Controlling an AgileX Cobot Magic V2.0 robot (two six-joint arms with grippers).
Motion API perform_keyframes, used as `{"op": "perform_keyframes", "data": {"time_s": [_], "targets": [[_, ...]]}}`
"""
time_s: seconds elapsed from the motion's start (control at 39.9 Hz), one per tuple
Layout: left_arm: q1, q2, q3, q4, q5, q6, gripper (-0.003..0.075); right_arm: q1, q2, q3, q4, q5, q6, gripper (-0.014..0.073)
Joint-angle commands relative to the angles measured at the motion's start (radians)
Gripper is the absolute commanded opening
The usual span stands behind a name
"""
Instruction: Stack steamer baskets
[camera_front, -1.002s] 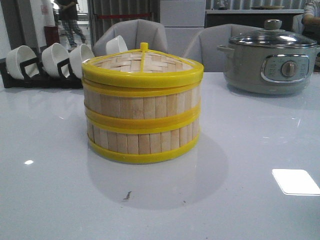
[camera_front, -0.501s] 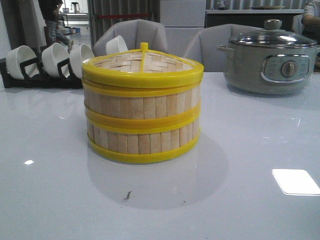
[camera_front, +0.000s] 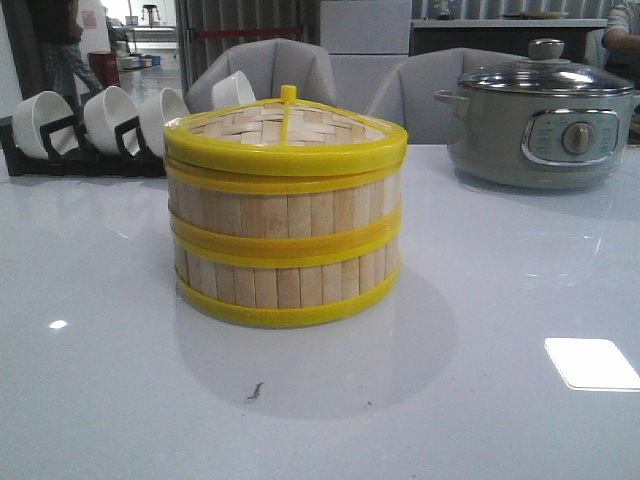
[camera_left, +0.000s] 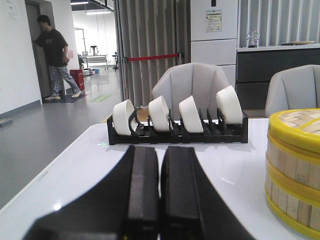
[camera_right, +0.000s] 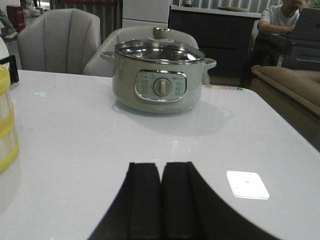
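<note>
— Nothing on the tabletop has shifted since the earlier frames; only the person in the far doorway has walked on. Where are the steamer baskets?

— Mid-tabletop in the front view, two tiers stacked one on the other, slats upright, yellow rims lined up. The woven lid sits on the top tier, its small knob up.

— Anything touching the stack?

— No. It stands alone, its reflection under it. A dark speck lies on the tabletop just in front of it.

— And the arms?

— Neither shows in the front view. The left gripper has its black fingers pressed together with only a thin seam between them, holding nothing; the stack shows at the edge of its view. The right gripper is likewise closed on nothing.

— Further out?

— A black rack of white bowls stands behind the stack to the left. The grey electric pot with its glass lid stands back right, well apart. Grey chairs line the far edge, and a bright rectangle of light lies on the tabletop at front right
</note>
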Motion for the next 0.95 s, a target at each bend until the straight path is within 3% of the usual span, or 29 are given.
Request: {"op": "perform_keyframes", "data": {"time_s": [0.0,0.93], "targets": [[-0.001,-0.014,0.0,-0.002,-0.081,0.004,0.0085,-0.001,-0.035,-0.012,-0.011,-0.085,-0.002,0.003],[-0.001,-0.012,0.0,-0.002,-0.081,0.004,0.0085,-0.001,-0.062,-0.012,-0.011,-0.055,-0.003,0.0029]]}}
